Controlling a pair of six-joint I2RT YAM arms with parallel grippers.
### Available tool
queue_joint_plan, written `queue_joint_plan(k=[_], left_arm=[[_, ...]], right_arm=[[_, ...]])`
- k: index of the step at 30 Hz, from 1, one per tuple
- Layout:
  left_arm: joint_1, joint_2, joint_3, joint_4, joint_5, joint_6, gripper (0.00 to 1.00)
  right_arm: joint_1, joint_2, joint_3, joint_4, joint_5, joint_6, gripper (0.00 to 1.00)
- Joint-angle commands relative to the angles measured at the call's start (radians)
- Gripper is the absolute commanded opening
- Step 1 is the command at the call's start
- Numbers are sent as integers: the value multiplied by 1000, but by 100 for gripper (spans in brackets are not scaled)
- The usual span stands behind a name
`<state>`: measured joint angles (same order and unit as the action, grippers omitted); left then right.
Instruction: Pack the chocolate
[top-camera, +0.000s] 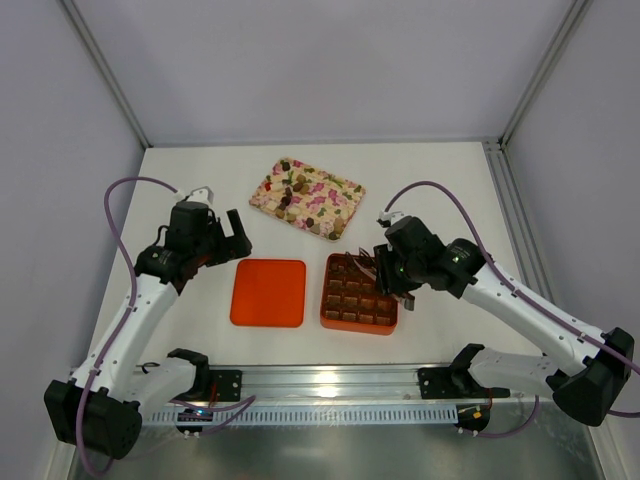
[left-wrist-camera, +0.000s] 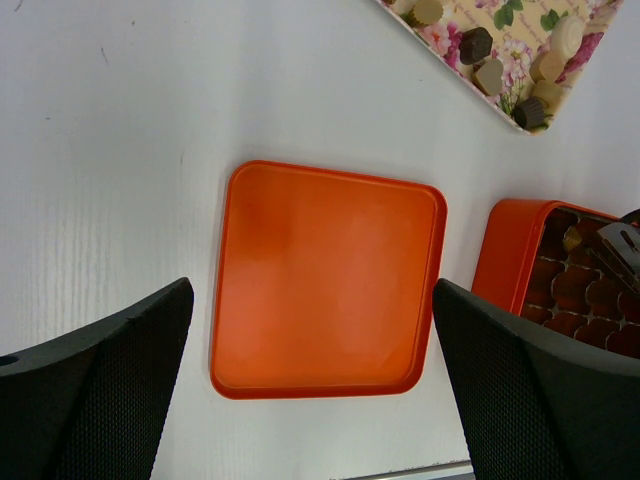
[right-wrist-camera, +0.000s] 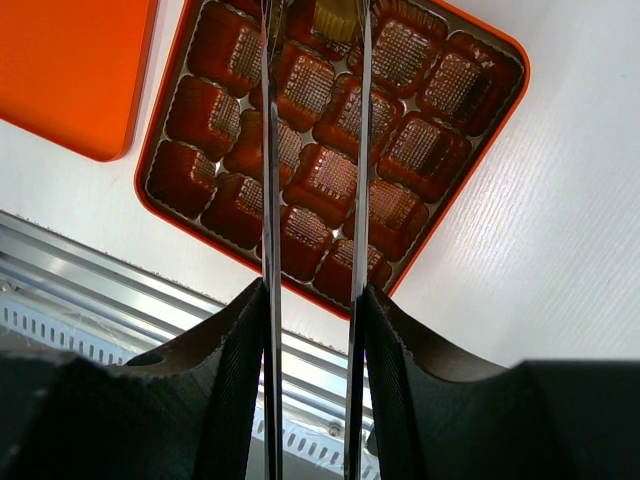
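Several pieces of chocolate (top-camera: 291, 190) in dark brown and tan lie on the pink floral tray (top-camera: 330, 205); the left wrist view shows a dark piece (left-wrist-camera: 476, 44) and a tan heart (left-wrist-camera: 489, 75). My right gripper (top-camera: 392, 272) (right-wrist-camera: 313, 290) is shut on metal tongs (right-wrist-camera: 357, 150) over the orange box (top-camera: 358, 325). A tan chocolate (right-wrist-camera: 335, 18) sits between the tong tips, in a brown cell at the box's far side. Another chocolate sits in the far left corner cell. The other cells (right-wrist-camera: 330, 180) in view hold nothing. My left gripper (top-camera: 228, 235) (left-wrist-camera: 312, 290) hangs open above the orange lid (left-wrist-camera: 325, 280).
The lid (top-camera: 268, 292) lies flat just left of the box (left-wrist-camera: 505, 255). The tray stands behind both. A metal rail (top-camera: 330, 380) runs along the near table edge. Grey walls enclose the white table on three sides.
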<state>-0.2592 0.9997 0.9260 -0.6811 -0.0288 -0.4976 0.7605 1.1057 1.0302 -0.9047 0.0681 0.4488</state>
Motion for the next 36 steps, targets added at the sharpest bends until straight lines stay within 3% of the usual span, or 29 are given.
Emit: queue_joint_plan(k=[1, 8, 19, 24, 36], left_arm=[[3, 2, 7, 20, 9, -10, 100], [5, 0, 8, 17, 10, -9, 100], [5, 0, 8, 18, 9, -7, 100], [5, -4, 8, 17, 13, -9, 100], [3, -4, 11, 18, 24, -7, 100]], right_arm=[[7, -21, 8, 7, 15, 7, 44], [7, 29, 131, 13, 10, -39, 44], [-12, 570, 640, 10, -17, -191, 43], [-16, 743, 822, -26, 2, -213, 42], [-16, 875, 909, -73, 47, -213, 41]])
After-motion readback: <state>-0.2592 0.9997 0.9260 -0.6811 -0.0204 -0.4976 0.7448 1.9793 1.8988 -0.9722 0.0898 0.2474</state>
